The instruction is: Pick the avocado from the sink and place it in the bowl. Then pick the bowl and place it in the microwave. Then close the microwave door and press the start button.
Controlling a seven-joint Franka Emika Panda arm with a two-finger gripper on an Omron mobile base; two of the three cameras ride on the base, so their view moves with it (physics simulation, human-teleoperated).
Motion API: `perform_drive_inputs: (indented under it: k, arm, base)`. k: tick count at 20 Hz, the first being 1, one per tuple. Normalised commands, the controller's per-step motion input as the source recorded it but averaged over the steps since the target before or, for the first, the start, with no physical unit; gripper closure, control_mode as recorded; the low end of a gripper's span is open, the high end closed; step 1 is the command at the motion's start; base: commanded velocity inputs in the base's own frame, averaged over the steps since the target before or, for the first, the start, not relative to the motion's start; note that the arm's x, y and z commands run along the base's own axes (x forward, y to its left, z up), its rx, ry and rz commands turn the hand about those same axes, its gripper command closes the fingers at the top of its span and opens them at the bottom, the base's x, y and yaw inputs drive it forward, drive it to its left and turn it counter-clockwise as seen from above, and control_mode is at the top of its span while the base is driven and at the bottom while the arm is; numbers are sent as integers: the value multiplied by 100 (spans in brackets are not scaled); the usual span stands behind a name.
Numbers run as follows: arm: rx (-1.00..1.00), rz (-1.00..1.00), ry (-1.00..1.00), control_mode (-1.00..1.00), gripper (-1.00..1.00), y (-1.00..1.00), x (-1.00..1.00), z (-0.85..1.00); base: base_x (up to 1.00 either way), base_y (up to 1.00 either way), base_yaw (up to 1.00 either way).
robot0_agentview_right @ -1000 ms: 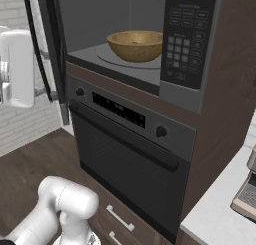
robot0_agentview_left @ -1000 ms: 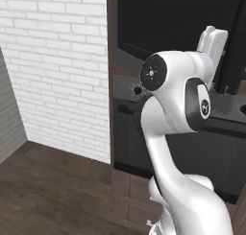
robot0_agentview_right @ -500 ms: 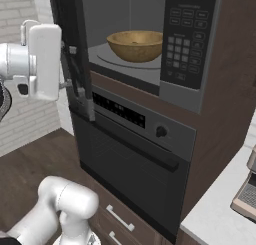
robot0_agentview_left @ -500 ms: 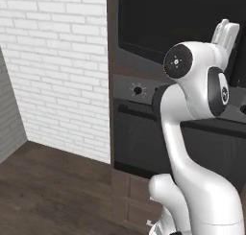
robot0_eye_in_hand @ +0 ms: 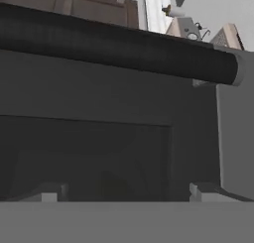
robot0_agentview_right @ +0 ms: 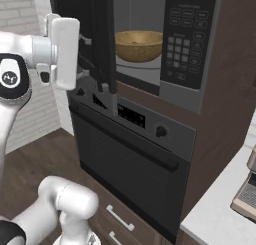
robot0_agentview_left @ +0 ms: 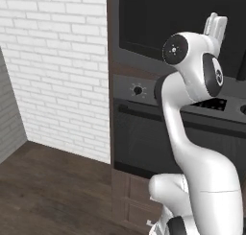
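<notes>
A: White brick wall [robot0_agentview_left: 57,61] on the left, dark wood floor [robot0_agentview_left: 53,195] below, and a tall brown cabinet column with the appliances built in.

B: What's in the column?

A: The microwave [robot0_agentview_right: 165,44] on top, its keypad [robot0_agentview_right: 186,51] on the right. The bowl [robot0_agentview_right: 139,45] sits inside on the grey floor of the cavity. The avocado I cannot make out. Under it is the oven [robot0_agentview_right: 135,164], with a knob [robot0_agentview_right: 161,132], a display and a bar handle [robot0_agentview_right: 125,144].

B: And the door [robot0_agentview_right: 87,34]?

A: Partly open, swung out to the left, its edge between the arm and the cavity.

B: The gripper [robot0_agentview_right: 62,51]?

A: Just outside the door, close against its dark face. Its fingertips [robot0_eye_in_hand: 49,193] stand wide apart and hold nothing. The hand view shows a black bar [robot0_eye_in_hand: 119,51] across the top.

B: Anything else?

A: A pale counter [robot0_agentview_right: 220,214] at lower right, with a small appliance [robot0_agentview_right: 246,194] on it.
</notes>
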Motion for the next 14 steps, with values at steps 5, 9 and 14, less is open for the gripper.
perform_drive_inputs:
  k: [5,9,14]
  arm:
    - [3,0,0,-100,-100,-33,65,-1]
    - [2,0,0,-100,-100,-32,56,-7]
    - [1,0,0,-100,-100,-26,60,-11]
  base:
    - [0,0,0]
    - [0,0,0]
    - [0,0,0]
